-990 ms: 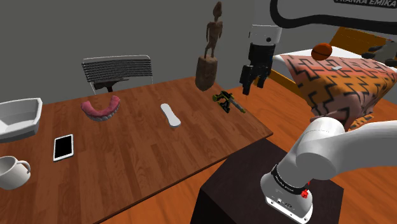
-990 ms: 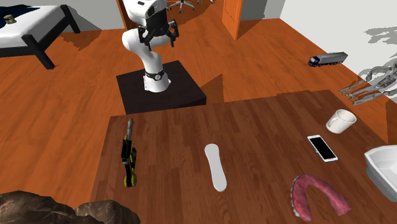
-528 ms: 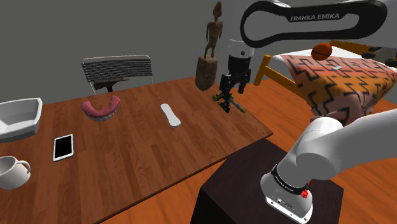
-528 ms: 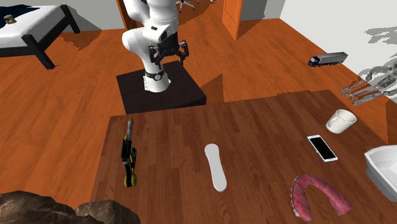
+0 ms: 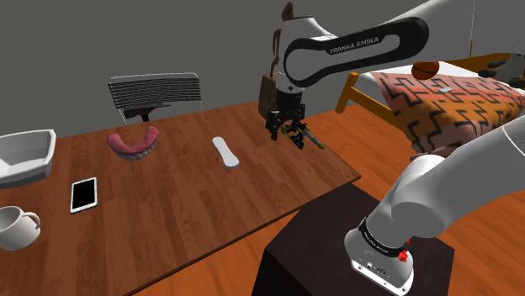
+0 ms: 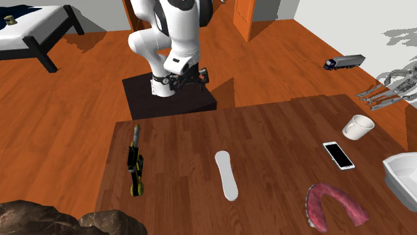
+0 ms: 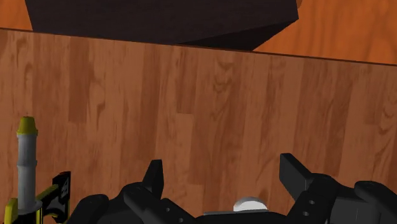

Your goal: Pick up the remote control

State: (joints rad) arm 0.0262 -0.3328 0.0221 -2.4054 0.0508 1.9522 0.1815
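The remote control [image 5: 225,153] is a slim white bar lying flat near the middle of the wooden table [image 5: 168,227]; across the table it shows again as the remote control [image 6: 226,175]. My gripper [image 5: 282,128] hangs open above the table's end at the shoulder view's right, well apart from the remote and high up to the side of a black and yellow tool [image 5: 302,134]. From the far side the gripper [image 6: 189,77] is in front of the stand [image 6: 200,100]. In the wrist view the gripper [image 7: 224,178] has the white end of the remote between its spread fingers [image 7: 154,175].
A brown statue [image 5: 273,84] stands behind the gripper. A pink curved thing [image 5: 133,143], a phone [image 5: 83,194], a mug [image 5: 17,227] and a white basin [image 5: 23,155] lie toward the shoulder view's left. A chair [image 5: 156,92] stands behind the table, a bed [image 5: 446,101] at the right.
The arm has swung toward the shoulder view's left and come lower, from beside the bed to over the table's end by the tool. The fingers stayed open.
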